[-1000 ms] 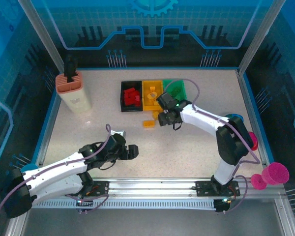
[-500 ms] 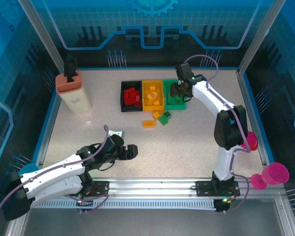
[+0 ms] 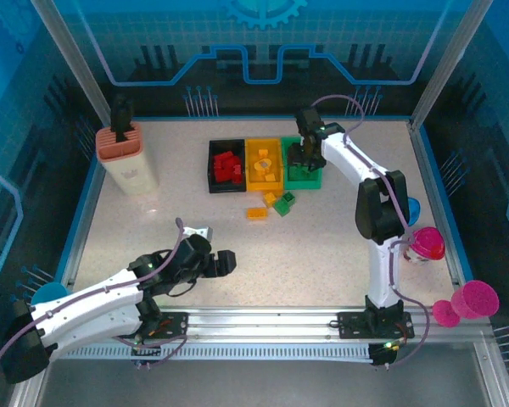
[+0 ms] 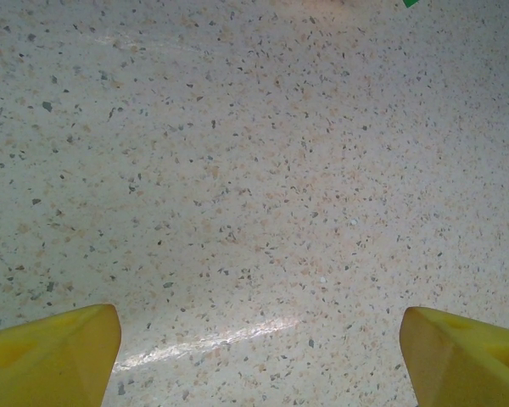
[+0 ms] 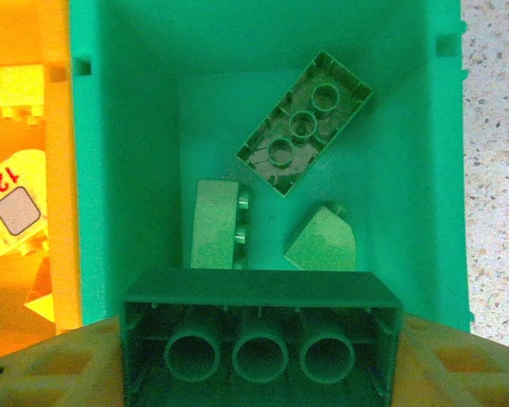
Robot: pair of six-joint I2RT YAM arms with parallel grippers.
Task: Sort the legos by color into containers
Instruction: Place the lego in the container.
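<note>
Long green lego point(image 5: 261, 292) is sitting clamped in the right gripper point(image 5: 259, 360), jaws partly closed and pressing on its two ends, hollow underside with three tubes facing the wrist camera. The gripper is hanging directly over the green bin point(image 5: 123, 170), so the brick is lining up with the matching colour. I'm reading this as the drop step, release not yet done. Three more green legos are lying on the bin floor below: an upturned long one point(image 5: 305, 123), one on its side point(image 5: 214, 236) and a sloped piece point(image 5: 321, 246); a released brick is probably landing on the nearer two. In the top view the bins are sitting in a touching row, with the yellow-orange bin point(image 3: 248, 170) between the green one and the black bin point(image 3: 212, 174). A few loose legos point(image 3: 271, 198), yellow-orange and green, are waiting on the table point(image 4: 254, 170) just in front of that row. Left gripper point(image 3: 226, 261) is hovering low over bare tabletop with jaws wide and holding nothing, well apart from the bins. Looks parked to be leaving the right arm room.
</note>
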